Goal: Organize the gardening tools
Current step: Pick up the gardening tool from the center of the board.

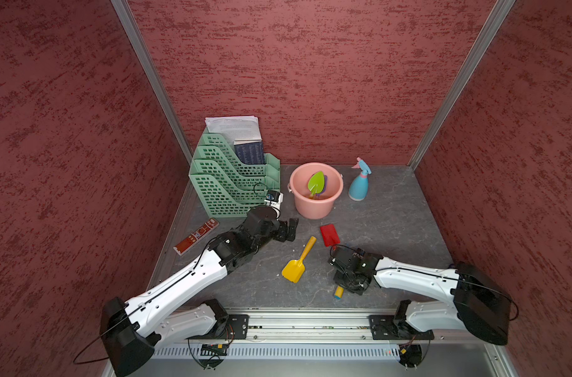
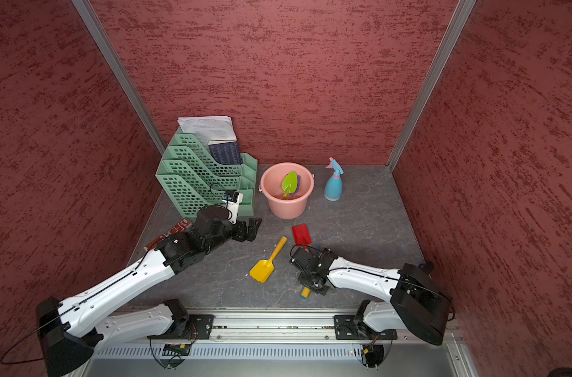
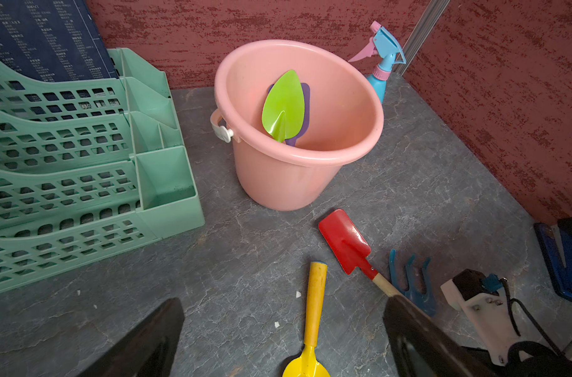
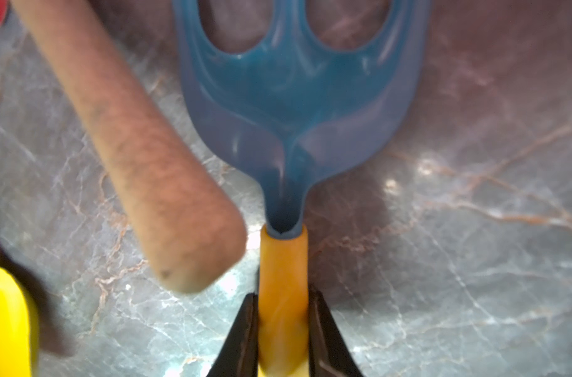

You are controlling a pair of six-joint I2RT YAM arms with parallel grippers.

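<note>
Though blue fork [image 4: 294, 98] prongs are cropped, right end effector [image 4: 282, 293] clamps its handle; left end effector [image 3: 283, 302] seems open

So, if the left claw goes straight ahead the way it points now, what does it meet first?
Most likely the pink bucket: the open left claw aims at its lower wall, with bare table between. Depth is unclear; tilted downward, it may touch the table by the yellow scoop first.
</note>
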